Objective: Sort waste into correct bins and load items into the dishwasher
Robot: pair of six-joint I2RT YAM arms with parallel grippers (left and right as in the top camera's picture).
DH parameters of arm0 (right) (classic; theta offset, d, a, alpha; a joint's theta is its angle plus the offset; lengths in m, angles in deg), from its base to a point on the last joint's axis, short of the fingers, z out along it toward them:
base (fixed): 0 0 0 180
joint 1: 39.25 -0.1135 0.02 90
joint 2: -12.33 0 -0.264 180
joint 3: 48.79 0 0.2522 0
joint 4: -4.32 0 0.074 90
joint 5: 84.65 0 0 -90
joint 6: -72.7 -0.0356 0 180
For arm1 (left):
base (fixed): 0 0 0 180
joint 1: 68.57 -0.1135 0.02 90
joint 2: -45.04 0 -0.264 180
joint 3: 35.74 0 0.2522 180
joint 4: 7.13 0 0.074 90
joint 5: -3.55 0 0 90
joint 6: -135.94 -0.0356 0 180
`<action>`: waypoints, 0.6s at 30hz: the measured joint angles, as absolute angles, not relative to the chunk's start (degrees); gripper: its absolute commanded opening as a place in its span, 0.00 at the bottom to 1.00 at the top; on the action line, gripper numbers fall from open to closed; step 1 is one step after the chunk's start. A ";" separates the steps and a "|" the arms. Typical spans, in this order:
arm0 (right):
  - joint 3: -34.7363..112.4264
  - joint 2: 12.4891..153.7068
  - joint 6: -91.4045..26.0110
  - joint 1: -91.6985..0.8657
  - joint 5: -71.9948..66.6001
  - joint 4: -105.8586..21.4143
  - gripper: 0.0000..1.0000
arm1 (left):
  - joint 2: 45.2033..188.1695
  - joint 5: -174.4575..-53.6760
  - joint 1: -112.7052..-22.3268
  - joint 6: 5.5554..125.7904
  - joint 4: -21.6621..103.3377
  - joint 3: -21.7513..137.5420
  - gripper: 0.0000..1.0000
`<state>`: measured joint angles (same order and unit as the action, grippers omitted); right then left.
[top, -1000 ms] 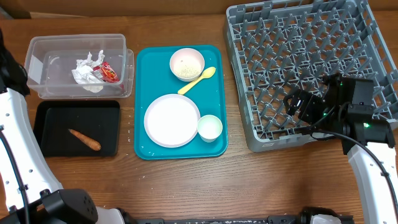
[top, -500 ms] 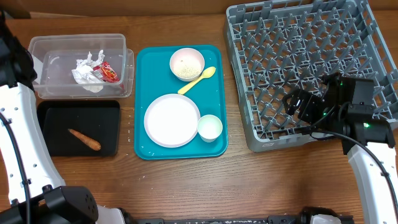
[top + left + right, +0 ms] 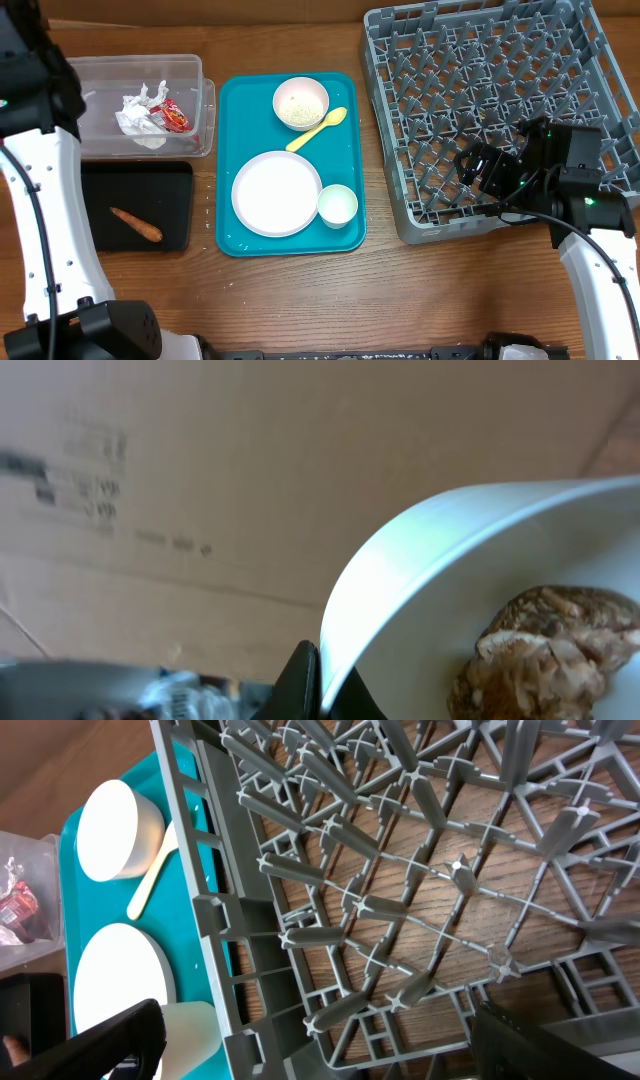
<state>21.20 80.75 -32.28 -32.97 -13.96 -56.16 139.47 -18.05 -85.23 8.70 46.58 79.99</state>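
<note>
My left gripper [image 3: 325,698] is shut on the rim of a white bowl [image 3: 470,560] holding brown food scraps [image 3: 545,650]. In the overhead view my left arm [image 3: 35,70] hangs over the left end of the clear tub [image 3: 190,80] and the bowl is out of view. The tub holds a crumpled napkin [image 3: 135,113] and a red wrapper [image 3: 173,117]. The black tray [image 3: 165,190] holds a carrot piece [image 3: 136,225]. My right gripper [image 3: 487,168] is open and empty over the front-left part of the grey dish rack [image 3: 480,60].
The teal tray [image 3: 240,120] holds a bowl with rice [image 3: 300,102], a yellow spoon [image 3: 318,128], a flat plate [image 3: 276,193] and a small cup [image 3: 337,205]. The right wrist view shows the rack pegs [image 3: 400,870], bowl [image 3: 120,830] and plate [image 3: 120,975].
My left arm has swung right, from the table's left edge to over the left end of the clear tub. The right arm has not moved.
</note>
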 measured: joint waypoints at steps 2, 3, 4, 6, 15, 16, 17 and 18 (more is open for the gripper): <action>21.20 80.75 -32.30 -32.97 -13.96 -56.18 1.00 | 139.47 -17.59 -84.68 5.62 45.15 79.97 0.04; 21.20 80.75 -32.30 -32.97 -13.94 -56.16 1.00 | 139.47 -17.31 -84.58 4.68 44.83 79.97 0.04; 21.20 80.75 -32.30 -32.97 -13.96 -56.16 1.00 | 139.47 -16.72 -84.40 3.68 44.61 79.97 0.04; 21.20 80.75 -32.28 -32.97 -13.96 -56.11 1.00 | 139.47 -15.34 -84.40 2.41 44.59 79.97 0.04; 21.20 80.75 -32.30 -32.97 -13.99 -56.13 1.00 | 139.45 -6.14 -84.40 -1.88 44.52 79.97 0.04; 21.20 80.75 -32.30 -32.97 -13.96 -56.16 1.00 | 139.36 -5.18 -84.40 -2.51 44.52 79.97 0.04; 21.20 80.75 -32.28 -32.95 -13.94 -56.13 1.00 | 139.32 -4.67 -84.40 -2.79 44.54 79.97 0.04; 21.20 80.75 -32.26 -32.95 -13.94 -56.11 1.00 | 139.10 -4.15 -84.38 -3.56 44.52 79.97 0.04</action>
<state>21.20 80.75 -32.26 -32.95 -13.94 -56.11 139.10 -4.15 -84.38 -3.56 44.52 79.97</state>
